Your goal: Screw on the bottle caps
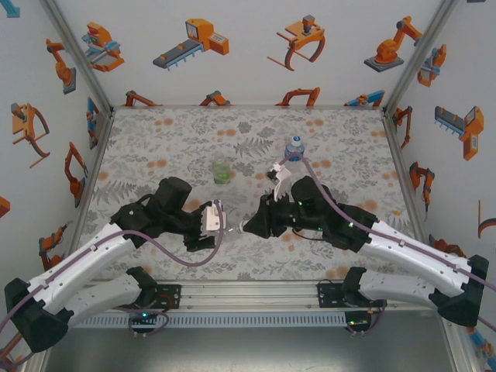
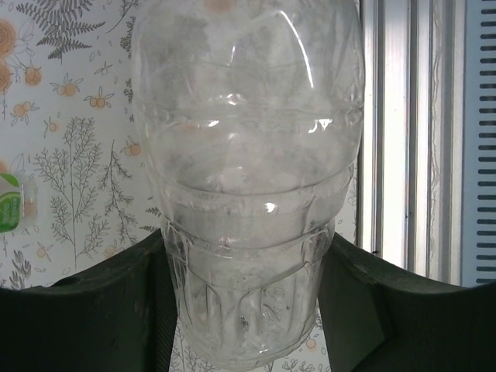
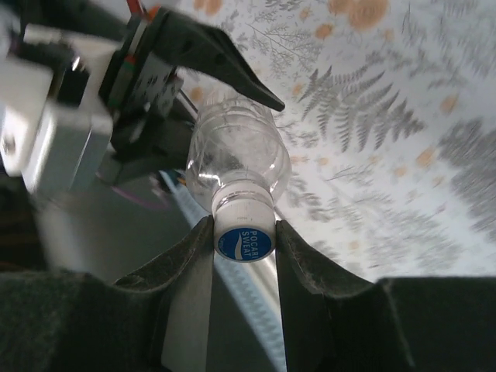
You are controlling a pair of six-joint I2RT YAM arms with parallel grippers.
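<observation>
One cap [image 3: 243, 242] sits clamped inside the right hand [image 3: 243, 228].

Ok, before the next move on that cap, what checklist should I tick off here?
1. Left gripper clamped on the clear bottle, around its lower body: ok.
2. Right gripper closed on the cap, one finger on each side: ok.
3. Cap sitting on the bottle's neck, in line with it: ok.
4. Cap screwed fully tight: cannot tell.
5. Green bottle upright and apart from both arms: ok.
6. Blue-labelled bottle clear of the right arm: cannot tell; it stands close behind the wrist.
</observation>
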